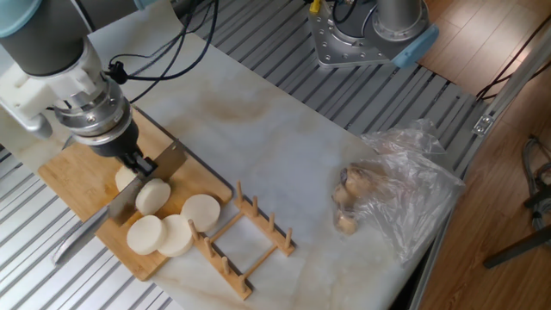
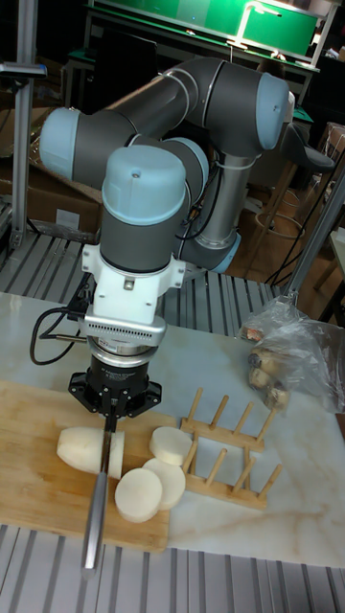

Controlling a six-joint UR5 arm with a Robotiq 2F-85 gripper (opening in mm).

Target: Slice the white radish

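gripper [image 2: 108,419] closed on knife [image 2: 97,498], blade down in white radish [image 2: 84,448] | stub left of blade, cut face right | three discs [image 2: 153,471] on cutting board [image 2: 38,488] | wooden rack [image 2: 228,450] right | plastic bag [image 2: 297,359] far right

We see a wooden floor [image 1: 482,52] at two o'clock — ribbed metal tabletop [image 1: 258,34] at twelve, green-lit shelving [image 2: 206,24] behind.

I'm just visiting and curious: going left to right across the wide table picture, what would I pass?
Wooden cutting board → gripper holding the knife at the white radish → wooden rack → plastic bag of brownish lumps.
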